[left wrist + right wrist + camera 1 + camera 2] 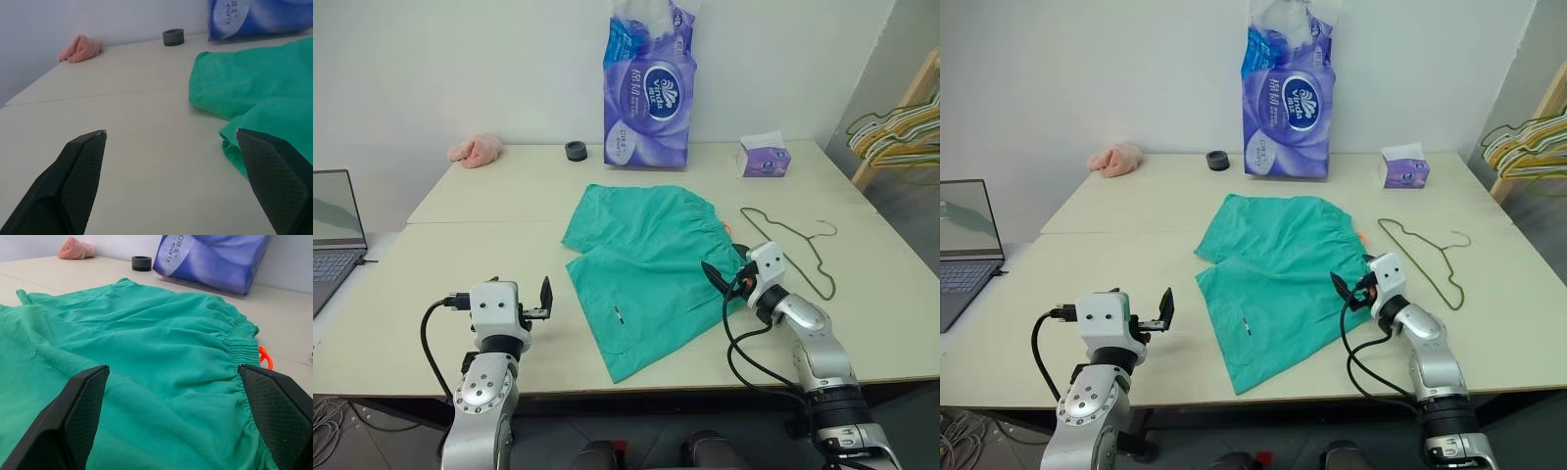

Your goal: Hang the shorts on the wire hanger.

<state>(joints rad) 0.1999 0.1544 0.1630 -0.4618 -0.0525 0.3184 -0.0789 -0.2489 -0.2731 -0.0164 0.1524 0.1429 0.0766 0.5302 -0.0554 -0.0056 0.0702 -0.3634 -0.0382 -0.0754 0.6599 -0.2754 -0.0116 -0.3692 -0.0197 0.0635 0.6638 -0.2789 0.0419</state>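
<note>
Shorts [641, 269] flat at frame centre; wire hanger [800, 250] just right, apart. Both grippers, left [540, 300] and right [722, 280], spread wide, empty. Fabric soft, probably light; pinch gathered waistband.

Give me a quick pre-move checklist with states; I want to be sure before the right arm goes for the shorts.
1. Right gripper open: ok.
2. Left gripper open and holding nothing: ok.
3. Shorts lying flat on the table, waistband facing the right gripper: ok.
4. Wire hanger lying apart from the shorts, nothing on it: ok.
5. Right fingertips touching the fabric: cannot tell.
6. Shorts on hanger: not ok, still to do.
</note>
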